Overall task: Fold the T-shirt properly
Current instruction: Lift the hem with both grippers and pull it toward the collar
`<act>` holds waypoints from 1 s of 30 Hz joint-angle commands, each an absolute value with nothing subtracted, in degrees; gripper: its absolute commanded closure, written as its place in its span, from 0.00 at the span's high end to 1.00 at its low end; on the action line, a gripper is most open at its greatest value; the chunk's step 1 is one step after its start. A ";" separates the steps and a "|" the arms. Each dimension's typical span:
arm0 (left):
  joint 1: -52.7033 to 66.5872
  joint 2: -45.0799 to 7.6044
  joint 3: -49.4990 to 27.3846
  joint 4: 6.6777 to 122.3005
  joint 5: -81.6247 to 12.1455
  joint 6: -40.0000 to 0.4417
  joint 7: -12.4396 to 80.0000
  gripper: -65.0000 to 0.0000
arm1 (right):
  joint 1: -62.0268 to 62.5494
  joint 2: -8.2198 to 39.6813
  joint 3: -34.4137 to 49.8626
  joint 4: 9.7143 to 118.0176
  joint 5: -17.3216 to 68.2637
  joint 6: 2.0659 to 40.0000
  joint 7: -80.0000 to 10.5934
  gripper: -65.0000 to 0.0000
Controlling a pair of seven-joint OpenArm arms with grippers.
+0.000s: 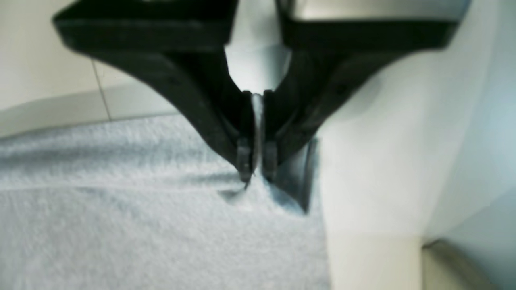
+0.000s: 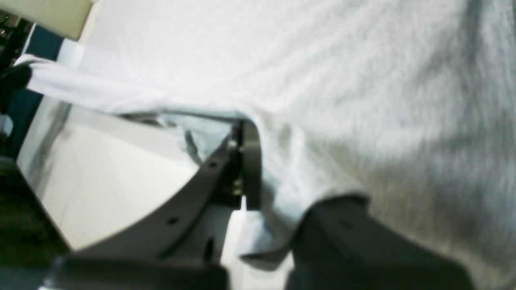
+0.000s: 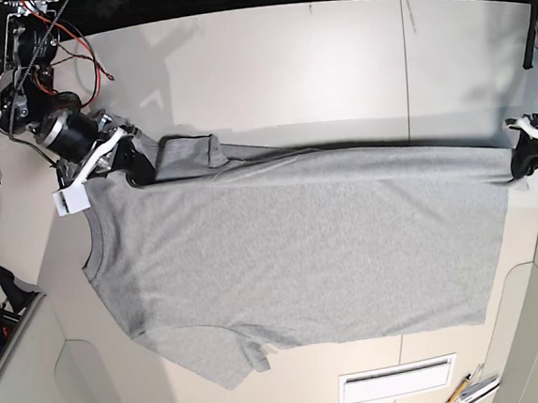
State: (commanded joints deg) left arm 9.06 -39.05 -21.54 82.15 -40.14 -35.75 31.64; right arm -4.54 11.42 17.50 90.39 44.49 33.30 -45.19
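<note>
Two clenched hands, left hand and right hand, grip the T-shirt along its far edge; keep tension even.

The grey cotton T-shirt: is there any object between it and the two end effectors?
Nothing visible. The left end effector pinches the grey cotton T-shirt at its hem corner, the right end effector near the shoulder.
</note>
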 joint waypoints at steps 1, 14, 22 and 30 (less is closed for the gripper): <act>7.66 -39.05 -19.88 81.12 -38.35 -34.30 30.39 0.00 | -3.22 11.42 17.50 89.49 44.27 33.30 -45.21 0.00; -9.10 -36.75 -14.90 60.42 -34.68 -32.60 27.62 0.03 | 8.08 11.33 17.50 74.85 40.88 33.26 -43.92 0.02; -9.19 -36.21 -15.20 59.31 -34.89 -32.58 28.12 0.53 | 8.03 11.22 19.35 75.29 41.01 33.23 -46.30 0.54; -9.19 -36.21 -25.85 59.31 -43.09 -35.18 41.50 0.56 | 4.78 11.90 35.22 80.44 43.48 33.23 -49.76 0.54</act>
